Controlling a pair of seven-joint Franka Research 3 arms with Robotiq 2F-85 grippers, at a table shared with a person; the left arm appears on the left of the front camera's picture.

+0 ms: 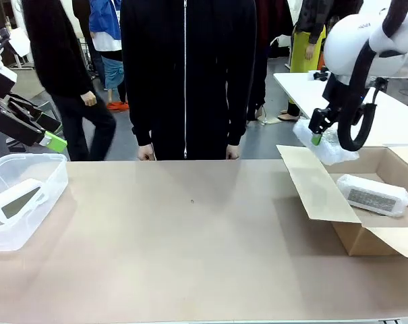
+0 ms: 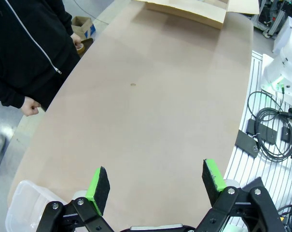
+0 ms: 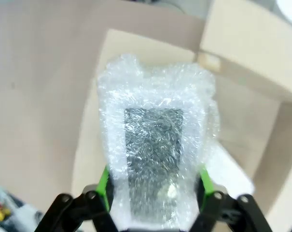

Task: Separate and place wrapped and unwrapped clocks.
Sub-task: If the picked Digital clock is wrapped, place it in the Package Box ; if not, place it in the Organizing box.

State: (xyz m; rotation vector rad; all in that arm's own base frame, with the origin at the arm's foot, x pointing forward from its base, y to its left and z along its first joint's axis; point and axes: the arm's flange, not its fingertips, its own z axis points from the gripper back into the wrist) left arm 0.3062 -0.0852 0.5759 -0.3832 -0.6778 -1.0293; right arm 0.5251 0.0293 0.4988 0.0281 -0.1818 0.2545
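My right gripper (image 1: 318,137) is shut on a bubble-wrapped clock (image 1: 325,145) and holds it in the air above the open cardboard box (image 1: 355,236) at the right. In the right wrist view the wrapped clock (image 3: 154,159) sits between the green pads, its dark screen facing the camera, with the box (image 3: 242,121) below. Another wrapped clock (image 1: 373,194) lies inside the box. The bare, unwrapped clock (image 1: 15,200) rests in the clear plastic bin (image 1: 45,192) at the left. My left gripper (image 2: 158,186) is open and empty, raised over the table near the bin (image 2: 22,205).
A person in a black jacket (image 1: 187,74) stands at the far edge, hands (image 1: 146,153) at the table's rim. The box's flap (image 1: 315,183) lies out over the brown tabletop (image 1: 190,236). Cables and rails (image 2: 271,140) run beside the table in the left wrist view.
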